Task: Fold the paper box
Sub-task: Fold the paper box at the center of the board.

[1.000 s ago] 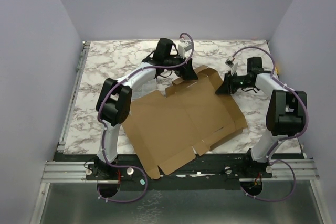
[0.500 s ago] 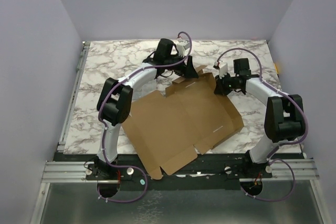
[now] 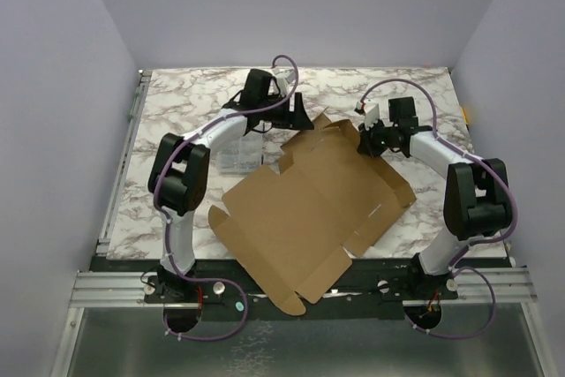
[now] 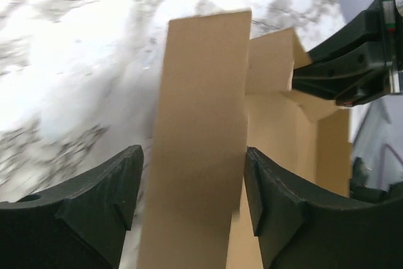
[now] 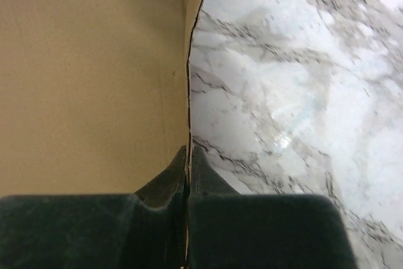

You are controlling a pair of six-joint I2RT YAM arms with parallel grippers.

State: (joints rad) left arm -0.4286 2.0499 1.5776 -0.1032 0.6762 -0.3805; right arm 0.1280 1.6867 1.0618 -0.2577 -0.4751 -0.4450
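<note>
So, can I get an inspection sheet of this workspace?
Surface: white marble-patterned table.
Job's things: paper box, an unfolded brown sheet, near corner overhanging the front edge, one far flap raised.
Clutter: what looks like a small clear case beside the left arm.
Pincers: left pincer open, astride the flap; right pincer shut on the sheet's right edge.
Cables: purple cables looped along both arms.
Surroundings: plain lilac walls on three sides.

right jaws: pinching paper box (image 5: 94, 86) edge | marble table (image 5: 289, 92): right side
</note>
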